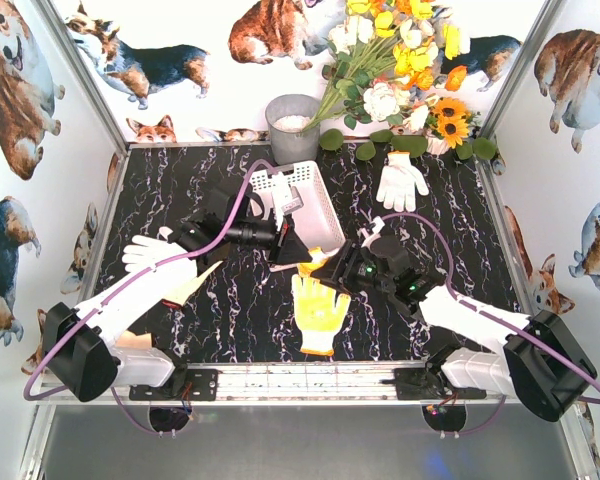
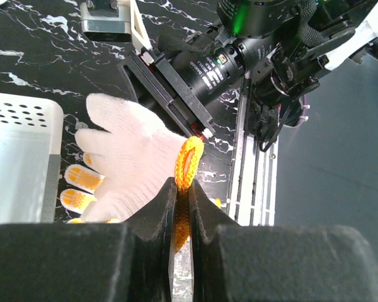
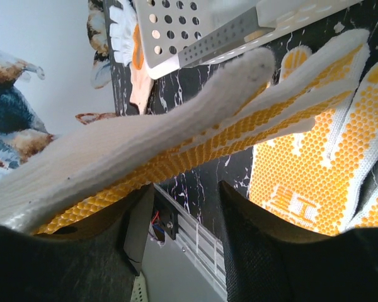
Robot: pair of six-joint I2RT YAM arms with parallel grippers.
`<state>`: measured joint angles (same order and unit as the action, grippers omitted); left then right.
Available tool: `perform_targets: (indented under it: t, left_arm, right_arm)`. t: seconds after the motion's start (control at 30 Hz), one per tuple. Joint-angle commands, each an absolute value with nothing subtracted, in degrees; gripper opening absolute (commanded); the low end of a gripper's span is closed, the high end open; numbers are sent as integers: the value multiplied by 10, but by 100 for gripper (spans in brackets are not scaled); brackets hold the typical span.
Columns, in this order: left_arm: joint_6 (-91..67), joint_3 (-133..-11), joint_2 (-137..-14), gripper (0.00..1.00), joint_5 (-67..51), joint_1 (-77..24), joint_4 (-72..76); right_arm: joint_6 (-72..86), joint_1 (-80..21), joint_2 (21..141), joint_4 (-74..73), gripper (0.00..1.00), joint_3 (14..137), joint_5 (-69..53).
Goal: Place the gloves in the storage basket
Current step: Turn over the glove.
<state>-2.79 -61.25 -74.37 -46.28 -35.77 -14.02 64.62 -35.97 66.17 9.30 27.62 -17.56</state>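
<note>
Top external view: nearest on the black marbled table [image 1: 220,320] lies a flat yellow-dotted knit glove [image 1: 318,312], palm up and just nearer than both claws. Above it the left claw [image 2: 181,207] is clenched on the orange cuff [image 2: 189,160] of a white knit glove with orange-dotted fingertips [image 2: 135,151], which hangs off the table just in front of the shallow white perforated plastic basket [image 2: 19,126]. The right claw [image 3: 186,189] meets it from the right. Its jaws stand partway apart with the glove lying across the left one, and I cannot tell whether they pinch it. Left of the claws, a plain white knit glove [image 1: 150,252] rests beside the left arm. Farther back, the basket sits near the middle of the table with no glove visible inside. Another white knit glove [image 1: 401,180] lies far right of it, well apart. A round grey bucket [image 1: 293,125] stands against the far wall.
</note>
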Motion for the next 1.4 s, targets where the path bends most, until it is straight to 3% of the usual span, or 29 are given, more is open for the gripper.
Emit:
perform_targets:
  t: [0.0,0.2,0.43,0.7,0.9,1.1,1.37]
  left_arm:
    - [-12,-607,-743,0,-491,-357,-152]
    - [-7,-597,-746,0,-477,-358,-152]
    - [-33,-599,-741,0,-361,-358,-117]
    - [5,-666,-776,0,-402,-358,-193]
    - [69,-704,-792,0,-450,-358,-281]
    - [92,-722,-803,0,-494,-358,-319]
    - [105,-727,-806,0,-497,-358,-340]
  right_arm:
    - [641,-362,662,139,47,287,-144]
    - [646,-362,669,150,48,281,-130]
    - [644,-362,611,61,50,266,-96]
    - [446,-362,492,-147,58,338,-98]
    - [289,-362,427,-152,65,373,-161]
    - [212,-362,466,-121,68,423,-226]
    - [217,-362,557,-52,65,456,-334]
